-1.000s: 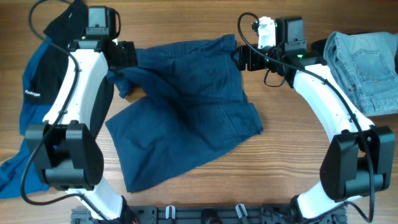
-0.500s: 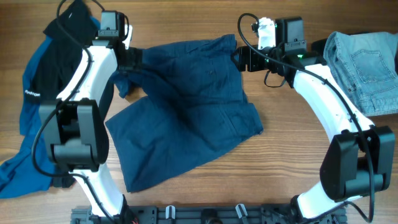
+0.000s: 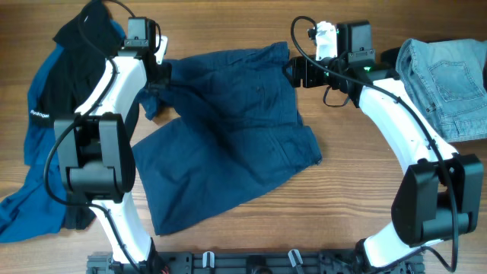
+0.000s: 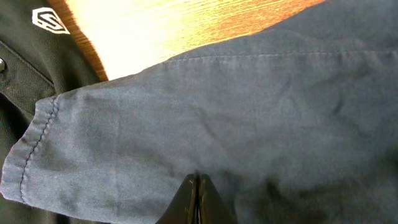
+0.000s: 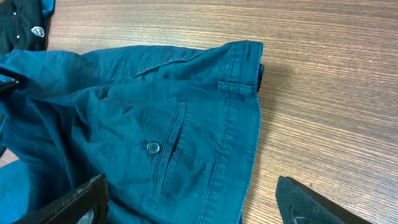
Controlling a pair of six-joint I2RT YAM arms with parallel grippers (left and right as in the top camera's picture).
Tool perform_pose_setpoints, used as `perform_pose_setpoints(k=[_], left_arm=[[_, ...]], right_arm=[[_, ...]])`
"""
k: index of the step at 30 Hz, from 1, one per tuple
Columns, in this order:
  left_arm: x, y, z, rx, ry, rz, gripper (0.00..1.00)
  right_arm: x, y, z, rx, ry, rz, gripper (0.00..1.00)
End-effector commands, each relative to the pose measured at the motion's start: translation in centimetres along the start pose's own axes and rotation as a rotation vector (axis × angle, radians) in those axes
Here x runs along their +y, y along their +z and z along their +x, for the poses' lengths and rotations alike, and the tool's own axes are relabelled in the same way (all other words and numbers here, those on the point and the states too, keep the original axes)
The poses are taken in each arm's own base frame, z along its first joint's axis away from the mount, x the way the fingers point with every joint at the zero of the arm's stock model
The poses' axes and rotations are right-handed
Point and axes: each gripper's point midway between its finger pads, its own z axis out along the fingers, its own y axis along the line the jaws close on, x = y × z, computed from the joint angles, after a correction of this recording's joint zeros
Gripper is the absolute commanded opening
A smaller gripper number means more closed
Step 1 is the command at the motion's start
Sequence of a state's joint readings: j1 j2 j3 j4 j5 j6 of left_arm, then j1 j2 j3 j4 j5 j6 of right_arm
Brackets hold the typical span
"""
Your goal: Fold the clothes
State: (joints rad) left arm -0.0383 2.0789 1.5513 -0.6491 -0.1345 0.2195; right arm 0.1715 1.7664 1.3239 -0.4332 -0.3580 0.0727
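L wrist cam, closest first: my L gripper point(image 4: 199, 190) is clamped tight, tips pressed together w/ no gap, pinching a bit of the navy shorts point(image 4: 261, 118). Creases in the cloth run in toward the tips. Beyond them the fabric fills most of the view, w/ a stitched hem point(image 4: 34, 143) at its left end. Past the hem is the black jacket point(image 4: 25, 68) w/ a small white logo point(image 4: 51, 20). A strip of bright wood table point(image 4: 186, 25) shows at the top.

R wrist cam: my R gripper point(image 5: 186, 208) stands wide, one finger point(image 5: 74, 202) low left and the other low right, gripping nothing. The shorts lie below & ahead of it. Nearest is a slit pocket point(image 5: 174, 143) w/ a button point(image 5: 152, 147). Next comes the waistband point(image 5: 244, 68) w/ a belt loop point(image 5: 238, 87) at the cloth's right edge. Bare wood is beyond that. These fingers don't touch the cloth.

Overhead, from my base outward: the shorts are spread mid-table, rumpled. One leg points toward my near-left side, the waist end to the far side. L gripper is at the far-left corner of the shorts, R gripper at the far-right corner by the waistband. The jacket is bunched along the left side, next to the L arm. Light denim jeans point(image 3: 445, 84) sit far right, apart from the shorts.
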Motion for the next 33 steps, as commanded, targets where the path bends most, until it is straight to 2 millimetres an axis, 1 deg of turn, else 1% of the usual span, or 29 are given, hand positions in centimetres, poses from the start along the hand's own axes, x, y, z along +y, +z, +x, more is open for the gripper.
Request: perform_pose_setpoints(k=[1, 4, 5, 6, 7, 9, 12, 17, 21, 24, 26, 29, 33], left_arm=[[-0.1, 0.4, -0.1, -0.006, 0.030, 0.008, 0.04], [-0.2, -0.2, -0.4, -0.018, 0.182, 0.007, 0.05], [-0.2, -0.6, -0.6, -0.025, 0.212, 0.005, 0.17], [-0.3, -1.2, -0.9, -0.038, 0.226, 0.003, 0.43], [-0.3, -1.7, -1.2, -0.051, 0.226, 0.001, 0.64], [-0.2, -2.5, -1.7, -0.074, 0.233, -0.004, 0.76], [-0.2, -2.8, -1.7, -0.072, 0.336, -0.007, 0.79], [-0.5, -2.8, -0.9, -0.046, 0.474, 0.008, 0.79], [-2.2, -2.9, 0.0, -0.016, 0.581, 0.045, 0.79], [-3.6, -3.2, 0.6, 0.009, 0.636, 0.066, 0.79], [-4.1, -3.2, 1.2, 0.028, 0.647, 0.078, 0.79], [-3.9, -3.2, 1.1, 0.025, 0.642, 0.075, 0.79], [-2.5, -2.8, -0.3, -0.024, 0.605, 0.043, 0.79]], right_arm=[[0.0, 0.2, -0.1, 0.003, -0.019, 0.002, 0.86], [0.0, 0.2, -0.1, 0.005, -0.019, 0.002, 0.87], [0.0, 0.2, -0.1, 0.005, -0.019, 0.002, 0.86], [0.0, 0.2, -0.1, 0.005, -0.018, 0.002, 0.86], [0.0, 0.2, -0.1, 0.005, -0.018, 0.002, 0.86], [0.0, 0.2, 0.0, 0.008, -0.017, 0.002, 0.86], [0.0, 0.2, 0.1, 0.012, -0.015, 0.002, 0.86], [0.0, 0.2, 0.4, 0.024, -0.010, 0.003, 0.86], [0.0, 0.2, 0.5, 0.025, -0.010, 0.003, 0.86], [-0.1, 0.2, 0.5, 0.029, -0.009, 0.004, 0.86], [-0.1, 0.2, 0.6, 0.031, -0.008, 0.004, 0.86], [-0.1, 0.2, 0.6, 0.033, -0.008, 0.004, 0.86], [-0.1, 0.2, 0.6, 0.032, -0.008, 0.004, 0.86]])
